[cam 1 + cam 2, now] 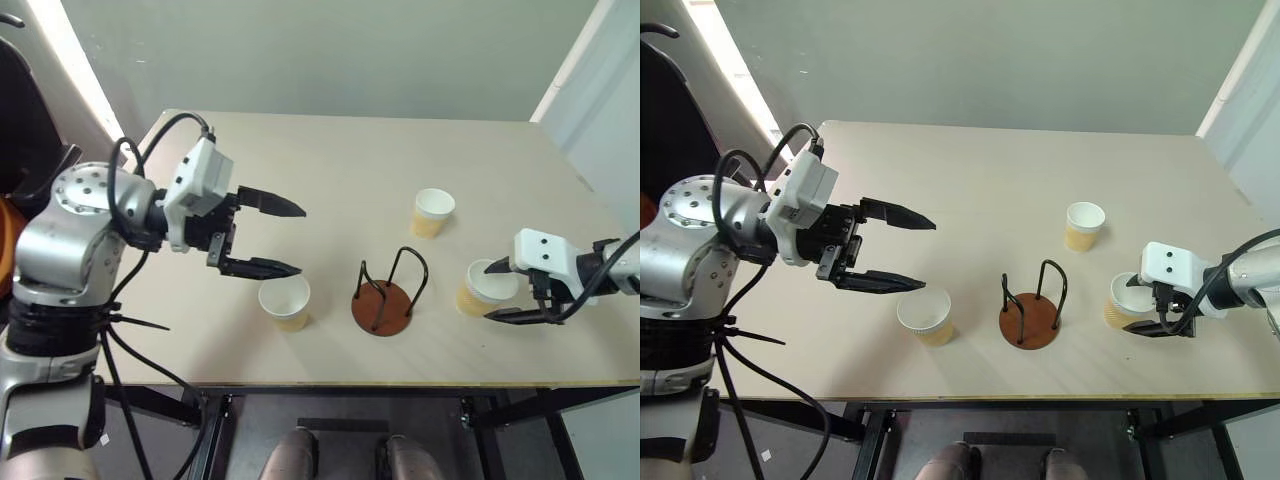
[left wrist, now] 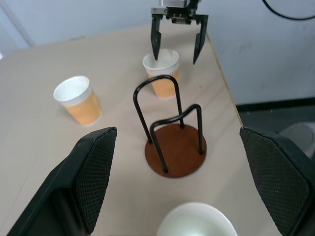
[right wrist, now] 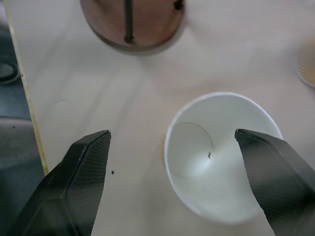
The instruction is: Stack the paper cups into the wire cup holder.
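The wire cup holder (image 1: pixel 384 303) is standing empty near the front edge of the surface (image 1: pixel 330 170), with three paper cups around it: one (image 1: pixel 286 302) to its left, one (image 1: pixel 432 212) behind it, one (image 1: pixel 484 288) to its right. The left claw (image 1: pixel 272 237) is hovering spread above the left cup, while the right claw (image 1: pixel 496 290) is straddling the right cup's rim, fingers spread and not gripping.

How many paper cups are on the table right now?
3: one left of the wire cup holder, at; one behind it; one between the open right gripper's fingers.
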Available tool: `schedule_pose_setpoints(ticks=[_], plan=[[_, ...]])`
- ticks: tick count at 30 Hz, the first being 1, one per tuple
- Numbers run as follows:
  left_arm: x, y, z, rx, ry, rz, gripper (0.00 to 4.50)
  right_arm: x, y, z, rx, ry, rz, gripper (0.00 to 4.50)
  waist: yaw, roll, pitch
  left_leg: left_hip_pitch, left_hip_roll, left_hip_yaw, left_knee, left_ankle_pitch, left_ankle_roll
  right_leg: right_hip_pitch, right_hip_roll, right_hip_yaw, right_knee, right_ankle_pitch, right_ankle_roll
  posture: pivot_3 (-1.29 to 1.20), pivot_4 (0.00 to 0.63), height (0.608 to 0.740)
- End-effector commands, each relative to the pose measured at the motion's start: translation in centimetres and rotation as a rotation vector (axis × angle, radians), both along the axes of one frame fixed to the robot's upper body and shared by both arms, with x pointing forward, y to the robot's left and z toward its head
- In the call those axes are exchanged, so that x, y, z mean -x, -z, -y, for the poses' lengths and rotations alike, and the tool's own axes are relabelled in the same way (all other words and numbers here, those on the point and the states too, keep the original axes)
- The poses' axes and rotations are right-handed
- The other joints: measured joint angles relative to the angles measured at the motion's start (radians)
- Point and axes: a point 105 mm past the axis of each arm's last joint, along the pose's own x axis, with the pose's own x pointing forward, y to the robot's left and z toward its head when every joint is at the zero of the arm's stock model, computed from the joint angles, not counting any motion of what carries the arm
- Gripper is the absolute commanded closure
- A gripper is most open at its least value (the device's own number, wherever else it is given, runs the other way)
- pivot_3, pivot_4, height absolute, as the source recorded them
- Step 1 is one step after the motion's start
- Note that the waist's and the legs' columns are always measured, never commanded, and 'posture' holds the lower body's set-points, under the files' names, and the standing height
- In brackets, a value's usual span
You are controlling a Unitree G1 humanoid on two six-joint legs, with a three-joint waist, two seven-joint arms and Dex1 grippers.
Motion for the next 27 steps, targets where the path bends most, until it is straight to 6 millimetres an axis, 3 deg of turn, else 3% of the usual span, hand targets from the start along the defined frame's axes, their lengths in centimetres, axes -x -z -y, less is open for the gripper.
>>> schedule_pose_setpoints(ticks=[1, 2, 5, 15, 19, 23, 27], plan=[[0.6, -1.8, -0.5, 0.030, -0.034, 0.050, 0.21, -0.8, -0.4, -0.1, 0.021, -0.003, 0.043, 0.29, -0.002, 0.000, 0.000, 0.000, 0.000, 0.000, 0.000, 0.000, 0.000, 0.000, 0.000, 0.000, 0.000, 0.000, -0.001, 0.00, 0.150, 0.740], [0.6, -1.9, -0.7, 0.031, -0.046, 0.045, 0.21, -0.9, -0.3, -0.1, 0.021, -0.003, 0.043, 0.29, -0.003, 0.000, 0.000, 0.001, 0.000, 0.000, 0.000, 0.000, 0.000, 0.000, 0.000, 0.000, 0.001, 0.000, -0.002, 0.00, 0.150, 0.740], [0.9, -1.2, -0.9, 0.006, -0.061, 0.026, 0.16, -1.2, -0.1, 0.0, 0.023, -0.002, 0.044, 0.88, -0.007, 0.001, 0.000, 0.002, 0.000, 0.000, 0.000, 0.001, -0.001, 0.000, 0.000, 0.000, 0.003, -0.001, -0.003, 0.00, 0.150, 0.740], [1.2, -0.7, -0.8, 0.028, -0.085, 0.002, 0.16, -1.3, 0.6, -0.1, 0.068, -0.039, 0.023, 4.48, -0.009, 0.001, 0.000, 0.003, 0.000, 0.000, -0.001, 0.000, -0.002, 0.000, 0.000, 0.000, 0.005, -0.002, -0.005, 0.00, 0.150, 0.740], [1.0, -0.7, -0.9, 0.028, -0.093, 0.006, 0.16, -0.5, 0.2, -0.6, 0.057, -0.088, -0.001, 4.48, -0.009, 0.001, 0.000, 0.003, 0.000, 0.000, -0.002, 0.000, -0.003, -0.001, 0.000, 0.000, 0.005, -0.003, -0.006, 0.00, 0.150, 0.740], [0.9, -0.7, -0.9, 0.024, -0.099, 0.013, 0.16, -0.6, -3.4, -1.8, -0.005, -0.139, 0.077, 4.48, -0.012, 0.002, 0.001, 0.003, 0.000, 0.000, -0.002, 0.000, -0.003, -0.001, 0.000, 0.000, 0.005, -0.003, -0.007, 0.00, 0.150, 0.740], [0.9, -0.9, -1.0, 0.024, -0.098, 0.020, 0.16, 0.6, -11.1, -5.7, -0.212, -0.330, 0.204, 4.48, -0.017, 0.003, 0.001, 0.002, 0.000, 0.000, -0.003, 0.000, -0.004, -0.003, 0.000, 0.001, 0.006, -0.004, -0.008, 0.00, 0.150, 0.740]])
